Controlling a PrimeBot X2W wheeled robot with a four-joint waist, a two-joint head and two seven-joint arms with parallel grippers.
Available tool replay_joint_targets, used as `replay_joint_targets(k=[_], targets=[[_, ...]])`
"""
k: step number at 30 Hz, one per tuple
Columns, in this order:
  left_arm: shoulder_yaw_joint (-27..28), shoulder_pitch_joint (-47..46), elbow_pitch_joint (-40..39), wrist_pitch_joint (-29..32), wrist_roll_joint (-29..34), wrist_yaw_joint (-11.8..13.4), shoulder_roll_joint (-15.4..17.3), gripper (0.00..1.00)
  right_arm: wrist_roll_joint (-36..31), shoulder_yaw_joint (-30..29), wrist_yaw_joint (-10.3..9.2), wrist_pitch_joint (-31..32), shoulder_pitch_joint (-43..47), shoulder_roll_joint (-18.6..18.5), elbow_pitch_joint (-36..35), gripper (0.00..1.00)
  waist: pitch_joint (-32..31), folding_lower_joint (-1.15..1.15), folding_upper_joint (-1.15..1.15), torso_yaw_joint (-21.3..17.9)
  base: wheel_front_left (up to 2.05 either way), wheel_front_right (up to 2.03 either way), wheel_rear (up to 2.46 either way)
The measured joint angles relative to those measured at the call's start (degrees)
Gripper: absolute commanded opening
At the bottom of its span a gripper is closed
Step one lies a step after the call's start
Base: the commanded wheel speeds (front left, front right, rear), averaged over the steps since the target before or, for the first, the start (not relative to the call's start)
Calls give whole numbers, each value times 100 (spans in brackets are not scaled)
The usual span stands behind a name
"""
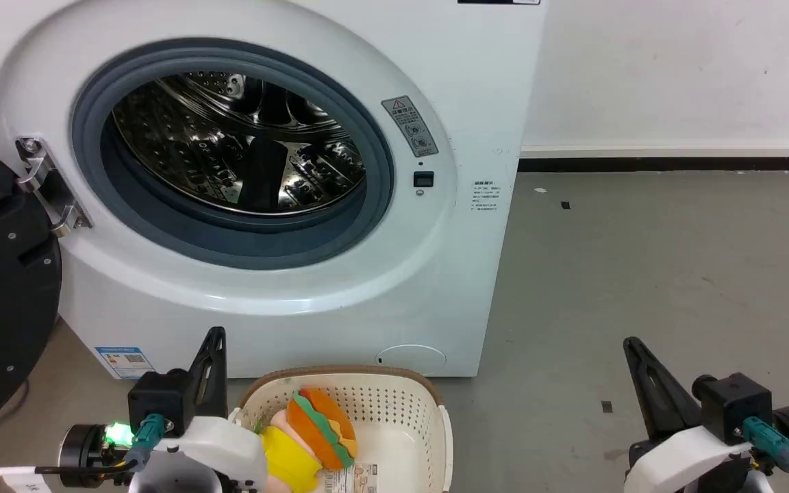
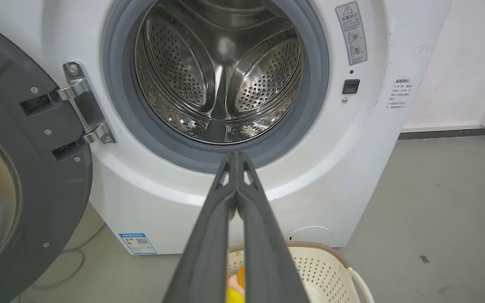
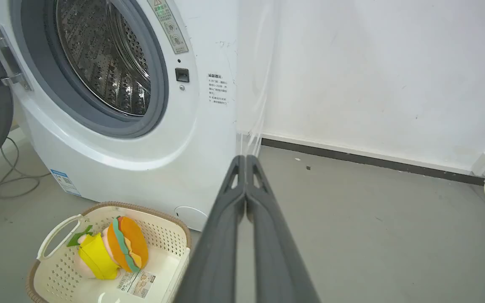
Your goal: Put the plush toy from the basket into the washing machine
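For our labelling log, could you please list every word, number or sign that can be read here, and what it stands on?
Nothing reads clearly.
Grey warning sticker on the washing machine, beside its opening: red triangle sign; characters too small.
Printed lines right of it: blurred.
Blue label, machine's lower front: square code; text too small.
Paper label in the basket: too small.

My left claw [image 2: 236, 156], fingers pressed together, points at the open drum [image 2: 221, 71] of the washing machine [image 2: 150, 185]; the basket [image 2: 322, 265] sits on the floor [image 2: 436, 210] below.
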Motion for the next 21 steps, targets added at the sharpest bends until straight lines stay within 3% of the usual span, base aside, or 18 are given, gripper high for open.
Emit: replay_joint_targets(k=[21], targets=[[0,0,0,0,0,0,0,0,0,0,0,0,0,0,0,0,0,0,0,0,0,0,0]])
